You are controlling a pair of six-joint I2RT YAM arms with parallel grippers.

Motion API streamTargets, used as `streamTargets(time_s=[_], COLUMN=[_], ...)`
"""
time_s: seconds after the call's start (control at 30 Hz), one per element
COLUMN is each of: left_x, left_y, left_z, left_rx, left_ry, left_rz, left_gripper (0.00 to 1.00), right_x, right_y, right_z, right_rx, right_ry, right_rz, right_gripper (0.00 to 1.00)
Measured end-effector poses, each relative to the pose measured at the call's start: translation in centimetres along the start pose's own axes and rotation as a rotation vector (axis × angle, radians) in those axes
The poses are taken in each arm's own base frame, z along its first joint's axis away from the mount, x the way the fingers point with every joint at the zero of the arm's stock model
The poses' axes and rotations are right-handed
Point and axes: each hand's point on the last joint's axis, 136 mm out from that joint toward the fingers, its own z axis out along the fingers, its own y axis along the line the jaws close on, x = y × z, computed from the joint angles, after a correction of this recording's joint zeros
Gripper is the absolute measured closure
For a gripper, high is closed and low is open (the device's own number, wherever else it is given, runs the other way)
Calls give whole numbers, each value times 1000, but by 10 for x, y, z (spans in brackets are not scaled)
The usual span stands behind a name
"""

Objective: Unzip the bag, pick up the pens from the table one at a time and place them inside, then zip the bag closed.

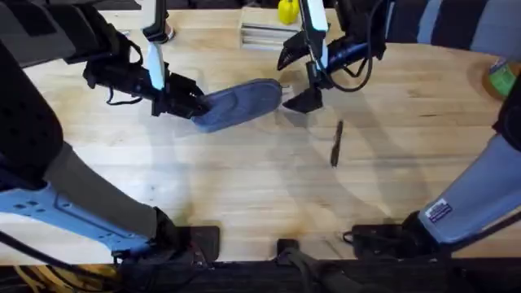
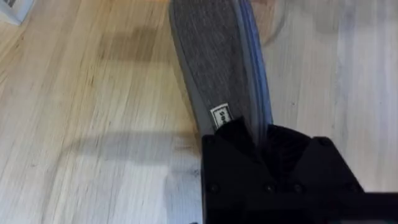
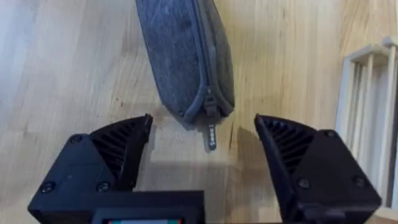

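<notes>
Your left gripper clamps the bag end as an anchor; your right gripper gapes around the zipper pull.

Legible text: none.
- Bag: small white sewn tag at its gripped end, dark lettering too blurred to read.
- Right arm: white sticker on the link at 4 o'clock in the overhead view, print too small to read.
</notes>
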Motion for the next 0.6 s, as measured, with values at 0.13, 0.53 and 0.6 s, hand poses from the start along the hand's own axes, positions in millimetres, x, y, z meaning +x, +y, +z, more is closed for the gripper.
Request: streamTargets(time_s=[0.13, 0.53, 0.6], left_x=[0, 0, 0], left_y=[0, 0, 0], left_z=[0, 0, 0], left_rx=[0, 1, 1], left_ry=[0, 0, 0], left_rz=[0, -1, -1], left_gripper=[959, 958, 958], right_x=[-5, -3, -3], right_y=[3, 6, 6], right_z=[6, 12, 12], right_rx=[-15, -31, -31], right_ry=[-8, -7, -7], right_rz=[-14, -14, -17], right_gripper=[7, 554, 640])
